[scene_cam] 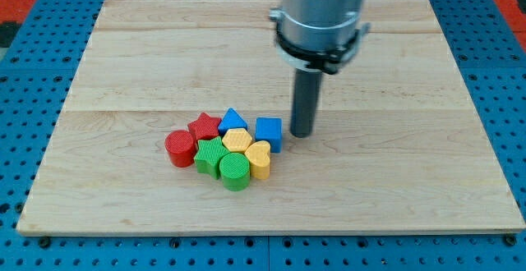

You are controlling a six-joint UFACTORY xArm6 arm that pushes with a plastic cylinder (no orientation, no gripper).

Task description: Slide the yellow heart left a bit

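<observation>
The yellow heart [259,158] lies on the wooden board [394,172], at the right end of a tight cluster of blocks below the board's middle. It touches the green cylinder [234,172] on its left, the yellow hexagon [237,140] above-left and the blue cube [269,132] above. My tip [302,134] is to the view's right of the blue cube, a small gap away, and above-right of the yellow heart, not touching it.
The cluster also holds a blue triangle [232,119], a red star [204,127], a red cylinder [179,149] and a green star [210,155]. The board rests on a blue pegboard [25,140].
</observation>
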